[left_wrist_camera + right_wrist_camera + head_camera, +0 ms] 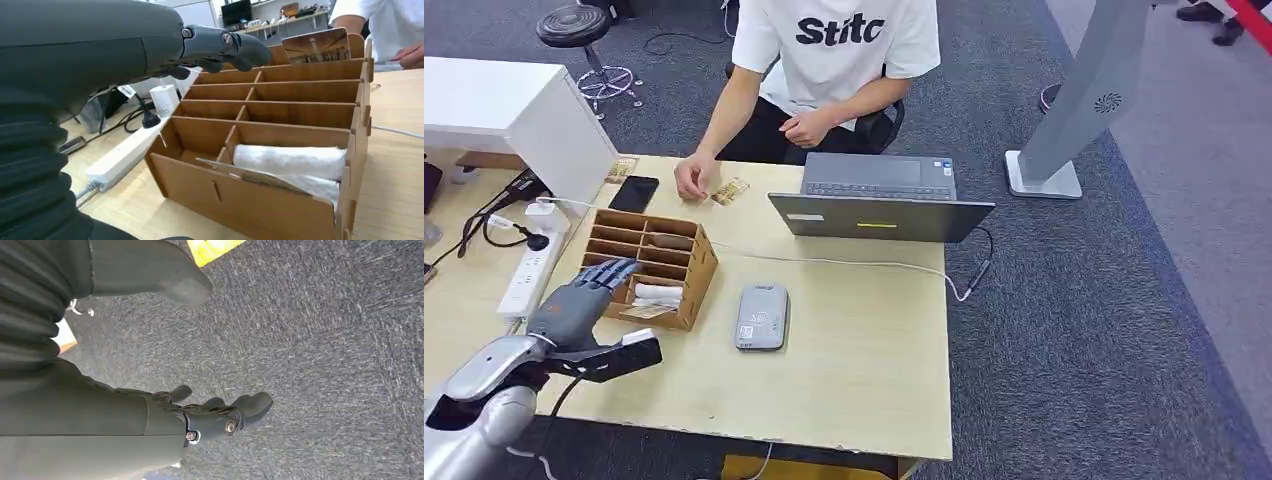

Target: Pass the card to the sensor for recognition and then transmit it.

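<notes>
One pale wooden table (854,370) stands on grey carpet (1124,300); left hand (584,300), fingers spread, empty, hovers beside wooden organiser (659,265), sensor (761,315) just right. Left wrist: card (260,176) lies in organiser's nearest compartment. Right wrist: right hand (210,415) loosely spread over carpet.

The left hand (584,300) hovers just over the near left corner of the wooden organizer (652,268), whose upright dividers and a white roll (290,161) in the front slot crowd any way in. The card reader (761,315) lies just beside the organizer with bare table (864,360) around it. Beyond, an open laptop (879,200) and a person's hand (692,180) block the far edge.
</notes>
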